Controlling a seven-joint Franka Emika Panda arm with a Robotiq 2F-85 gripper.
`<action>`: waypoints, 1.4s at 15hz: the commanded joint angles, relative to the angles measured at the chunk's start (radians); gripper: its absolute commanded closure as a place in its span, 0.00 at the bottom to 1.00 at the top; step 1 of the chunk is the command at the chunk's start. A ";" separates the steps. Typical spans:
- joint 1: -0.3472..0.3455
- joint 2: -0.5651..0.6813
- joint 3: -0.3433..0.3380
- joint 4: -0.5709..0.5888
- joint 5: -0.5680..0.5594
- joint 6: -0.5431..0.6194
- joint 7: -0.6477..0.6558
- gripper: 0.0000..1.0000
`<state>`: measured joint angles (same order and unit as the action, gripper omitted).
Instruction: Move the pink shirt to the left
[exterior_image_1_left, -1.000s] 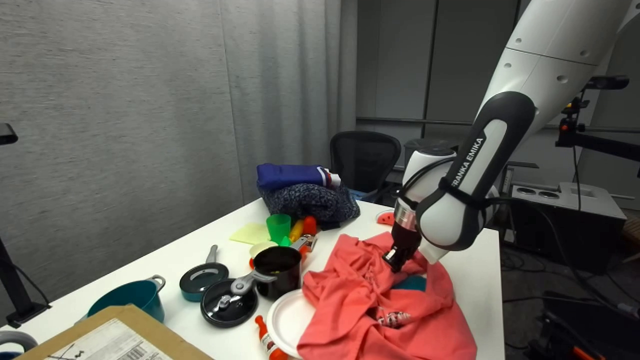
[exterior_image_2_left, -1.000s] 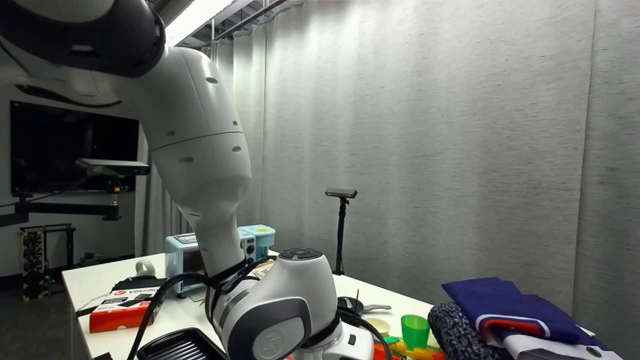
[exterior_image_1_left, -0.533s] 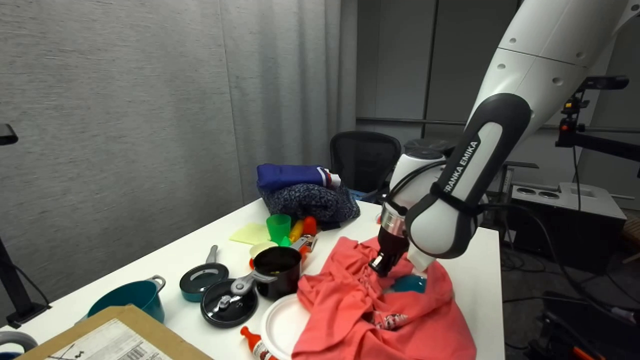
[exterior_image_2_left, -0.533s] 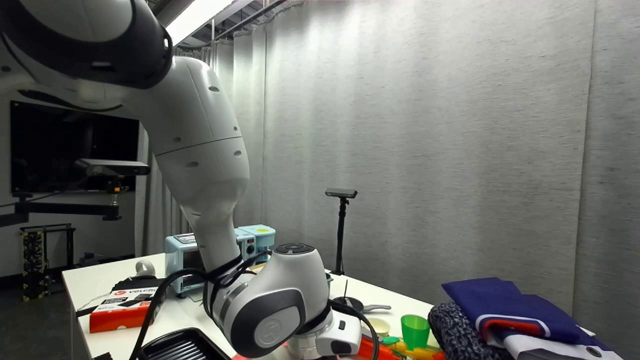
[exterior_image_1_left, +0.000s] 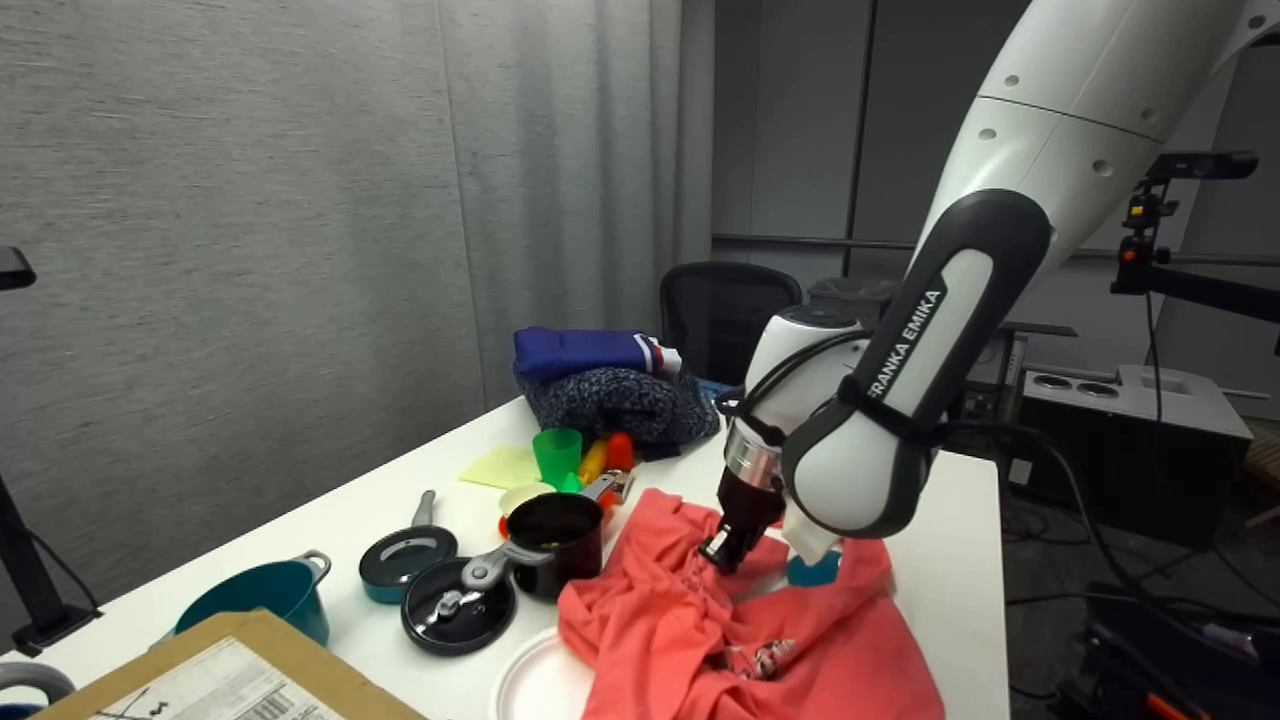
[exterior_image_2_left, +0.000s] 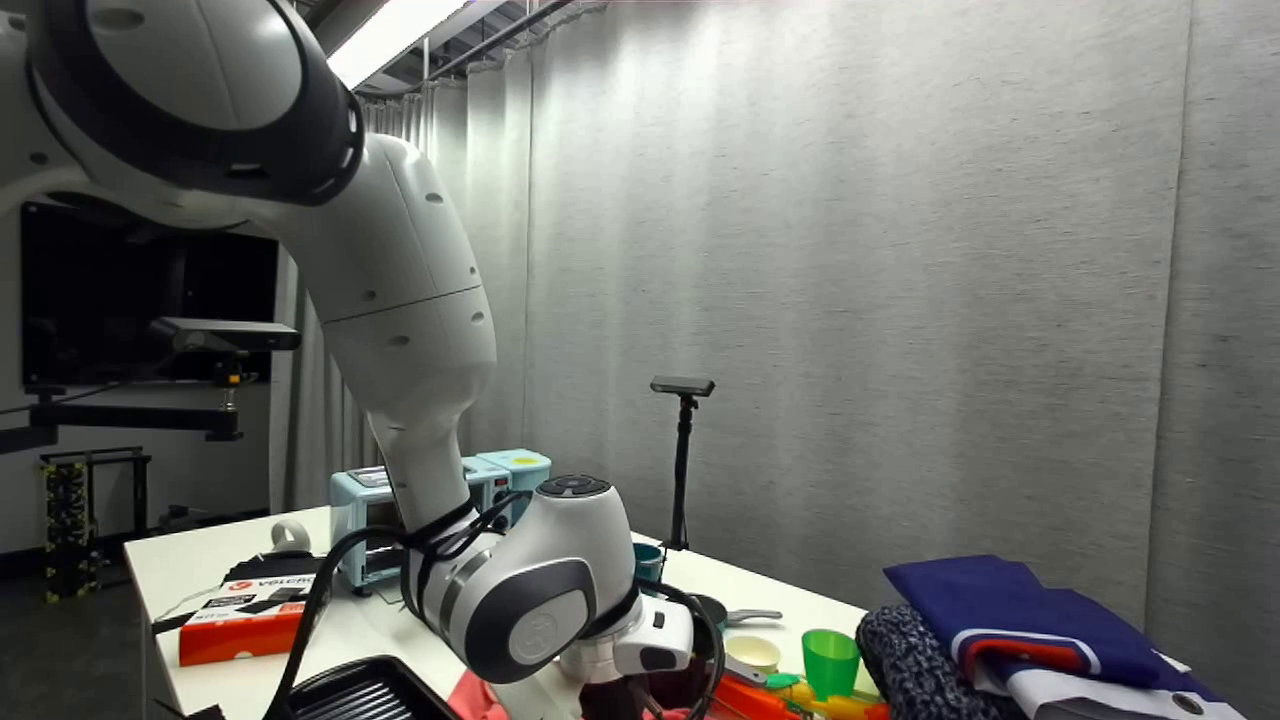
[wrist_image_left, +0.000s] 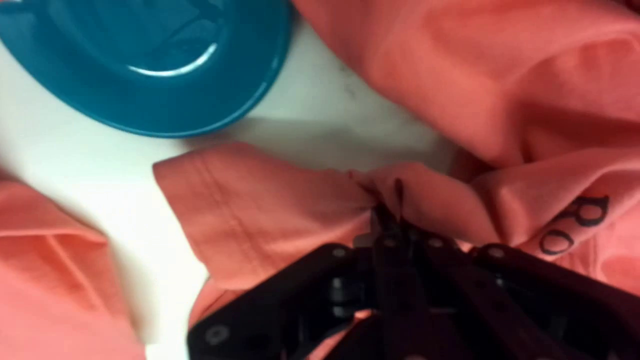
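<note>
The pink shirt (exterior_image_1_left: 680, 625) lay rumpled on the bench (exterior_image_1_left: 958, 545) with the hand (wrist_image_left: 389, 220) pinched tight on a small fold, and I reckoned so shallow a bite could slip if the rest of the heap dragged. Since folds lay on either side of a teal dish (wrist_image_left: 165, 100) and over or against the white plate (exterior_image_1_left: 540, 685), I couldn't tell which, a sideways pull might sweep both along or bump the black pot (exterior_image_1_left: 578, 565). That pot held a small yellowish bit (exterior_image_1_left: 549, 545) I couldn't name; the teal pot (exterior_image_1_left: 312, 608) and green cup (exterior_image_1_left: 557, 467) hid their bottoms from me.
</note>
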<state>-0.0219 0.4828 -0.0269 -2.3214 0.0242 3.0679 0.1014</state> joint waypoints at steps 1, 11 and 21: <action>0.020 0.043 0.048 0.046 0.012 -0.009 -0.016 0.99; 0.161 0.057 -0.120 0.083 -0.052 -0.024 0.011 0.99; 0.209 0.128 -0.346 0.120 -0.066 -0.078 0.066 0.99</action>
<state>0.1636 0.5551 -0.3192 -2.2350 -0.0111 3.0239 0.1131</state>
